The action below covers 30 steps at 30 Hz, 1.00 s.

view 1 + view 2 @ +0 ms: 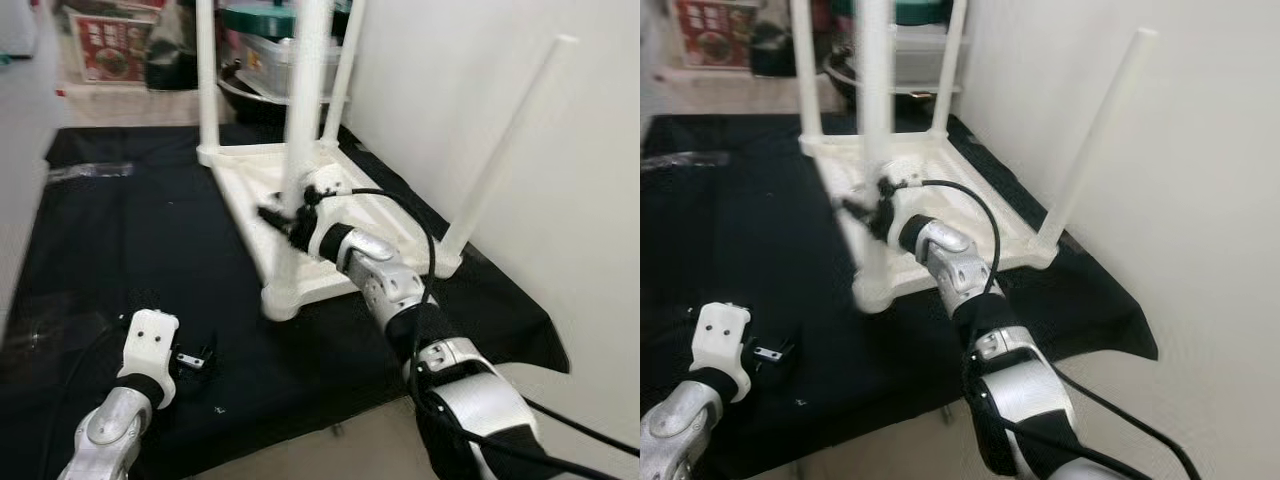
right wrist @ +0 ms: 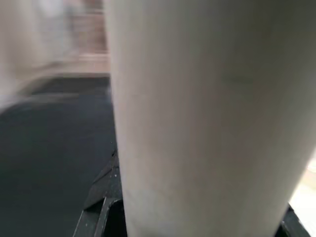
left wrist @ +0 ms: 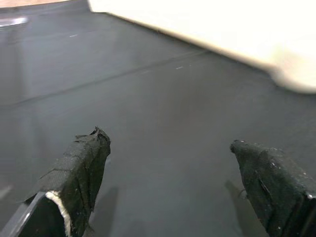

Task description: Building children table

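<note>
Overhead, the right arm reaches forward and across the black cloth (image 1: 120, 250), its wrist bent toward the nearest leg (image 1: 298, 150) of the white table (image 1: 330, 235), which lies upside down on the cloth beside the wall (image 1: 470, 90). The right gripper (image 1: 283, 218) meets that leg partway up, black fingers on either side of it. From the right wrist, the leg is a broad pale column right against the lens with a dark finger (image 2: 101, 197) at its base, so the claw is clamped on the leg. The left arm rests low, and the left gripper (image 1: 195, 358) hovers just over the cloth. Its wrist camera shows two taped fingertips (image 3: 84, 163) well apart, holding nothing, with the table's pale edge beyond.
</note>
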Motion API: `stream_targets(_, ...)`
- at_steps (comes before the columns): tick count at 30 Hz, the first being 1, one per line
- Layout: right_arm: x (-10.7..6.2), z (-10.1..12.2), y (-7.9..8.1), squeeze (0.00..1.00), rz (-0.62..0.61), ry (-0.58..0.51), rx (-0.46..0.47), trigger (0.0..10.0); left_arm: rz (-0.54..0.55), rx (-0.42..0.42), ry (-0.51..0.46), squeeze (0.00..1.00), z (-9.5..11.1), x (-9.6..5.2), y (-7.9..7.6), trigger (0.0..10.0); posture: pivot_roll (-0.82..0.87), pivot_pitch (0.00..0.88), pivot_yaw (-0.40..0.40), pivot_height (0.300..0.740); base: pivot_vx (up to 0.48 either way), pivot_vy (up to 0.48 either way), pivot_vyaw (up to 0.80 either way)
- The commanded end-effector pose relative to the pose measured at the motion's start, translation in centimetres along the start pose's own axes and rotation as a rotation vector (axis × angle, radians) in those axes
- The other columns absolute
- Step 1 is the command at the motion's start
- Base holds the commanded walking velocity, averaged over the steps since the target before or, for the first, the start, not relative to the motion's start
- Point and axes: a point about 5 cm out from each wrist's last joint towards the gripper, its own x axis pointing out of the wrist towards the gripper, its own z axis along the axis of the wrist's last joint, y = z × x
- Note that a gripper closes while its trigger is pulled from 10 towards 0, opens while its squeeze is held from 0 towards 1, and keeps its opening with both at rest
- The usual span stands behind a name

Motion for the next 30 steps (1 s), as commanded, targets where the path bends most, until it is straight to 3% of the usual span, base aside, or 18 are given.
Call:
stream_targets(1, -0.8, -2.1, -1.1, 0.00, -0.136, 0.103, -0.040, 0.0, -0.023, 0.005, 0.020, 0.00, -0.3, 0.2, -0.5, 10.0, 0.20, 0.000, -0.128, 0.740, 0.000, 0.000, 0.00)
stream_targets(3, -2.2, -2.8, 0.4, 0.00, -0.093, 0.102, -0.005, 0.1, -0.039, 0.001, 0.021, 0.00, -0.2, 0.2, -0.8, 10.0, 0.20, 0.000, -0.122, 0.740, 0.000, 0.000, 0.00)
stream_targets(4, -2.7, -2.4, 1.8, 0.00, -0.012, 0.072, -0.015, 10.0, -0.044, 0.005, 0.021, 0.00, -0.2, 0.3, -0.7, 10.0, 0.19, 0.000, -0.110, 0.740, 0.000, 0.000, 0.00)
stream_targets(6, -2.7, -2.4, 1.8, 0.00, -0.012, 0.072, -0.015, 10.0, -0.044, 0.005, 0.021, 0.00, -0.2, 0.3, -0.7, 10.0, 0.19, 0.000, -0.110, 0.740, 0.000, 0.000, 0.00)
stream_targets(8, -3.1, -1.3, 3.7, 0.00, 0.130, 0.005, 0.009, 10.0, -0.049, 0.012, 0.019, 0.00, -0.1, 0.6, -0.4, 10.0, 0.18, 0.000, -0.105, 0.740, 0.000, 0.000, 0.00)
stream_targets(9, -3.1, -1.3, 3.7, 0.00, 0.130, 0.005, 0.009, 10.0, -0.049, 0.012, 0.019, 0.00, -0.1, 0.6, -0.4, 10.0, 0.18, 0.000, -0.105, 0.740, 0.000, 0.000, 0.00)
stream_targets(10, -3.1, -0.5, 3.9, 1.00, 0.186, -0.043, 0.008, 10.0, -0.049, 0.018, 0.016, 0.00, 0.0, 0.8, -0.2, 10.0, 0.17, 0.000, -0.105, 0.740, 0.000, 0.000, 0.00)
stream_targets(13, -2.9, 1.3, 4.1, 1.00, 0.290, -0.083, 0.033, 10.0, -0.051, 0.018, 0.011, 0.00, 0.1, 1.2, -0.1, 10.0, 0.16, 0.000, -0.103, 0.740, 0.000, 0.000, 0.00)
stream_targets(14, -2.8, 2.0, 4.1, 0.88, 0.373, -0.099, 0.032, 10.0, -0.053, 0.014, 0.008, 0.00, 0.1, 1.3, -0.2, 10.0, 0.16, 0.000, -0.103, 0.740, 0.000, 0.000, 0.00)
stream_targets(15, -2.8, 2.6, 4.1, 0.00, 0.474, -0.105, 0.054, 10.0, -0.056, 0.012, 0.007, 0.00, 0.1, 1.3, -0.4, 10.0, 0.17, 0.000, -0.105, 0.740, 0.000, 0.000, 0.00)
stream_targets(18, -3.0, 3.2, 4.0, 0.00, 0.555, -0.121, 0.059, 10.0, -0.058, 0.011, 0.007, 0.00, 0.0, 1.4, -0.6, 10.0, 0.17, 0.000, -0.107, 0.740, 0.000, 0.000, 0.00)
stream_targets(19, -3.3, 3.7, 3.8, 0.00, 0.688, -0.141, 0.032, 10.0, -0.060, 0.009, 0.005, 0.00, 0.1, 1.3, -0.8, 10.0, 0.18, 0.000, -0.111, 0.740, 0.000, 0.000, 0.00)
stream_targets(20, -4.3, 3.8, 3.8, 0.00, 0.963, -0.143, -0.024, 10.0, -0.054, 0.012, 0.007, 0.00, 0.0, 1.1, -0.5, 10.0, 0.20, 0.000, -0.119, 0.740, 0.000, 0.000, 0.00)
stream_targets(21, -4.3, 3.8, 3.8, 0.00, 0.963, -0.143, -0.024, 10.0, -0.054, 0.012, 0.007, 0.00, 0.0, 1.1, -0.5, 10.0, 0.20, 0.000, -0.119, 0.740, 0.000, 0.000, 0.00)
stream_targets(23, -4.8, 3.6, 4.2, 0.00, 1.111, -0.118, -0.014, 10.0, -0.047, 0.017, 0.009, 0.00, -0.1, 1.1, -0.2, 10.0, 0.20, 0.000, -0.120, 0.740, 0.000, 0.000, 0.00)
stream_targets(27, -6.3, 2.5, 7.5, 0.00, 1.348, -0.116, -0.020, 10.0, -0.044, 0.020, 0.004, 0.00, 0.0, 1.2, 0.0, 10.0, 0.21, 0.000, -0.131, 0.740, 0.000, 0.000, 0.00)
stream_targets(28, -6.7, 2.2, 8.3, 0.00, 1.392, -0.116, -0.019, 5.3, -0.042, 0.018, 0.001, 0.00, 0.0, 1.2, -0.1, 10.0, 0.22, 0.000, -0.130, 0.740, 0.000, 0.000, 0.00)
stream_targets(30, -7.0, 2.1, 8.8, 0.00, 1.416, -0.118, -0.020, 5.3, -0.041, 0.017, 0.000, 0.00, 0.1, 1.2, -0.1, 10.0, 0.22, 0.000, -0.129, 0.740, 0.000, 0.000, 0.00)
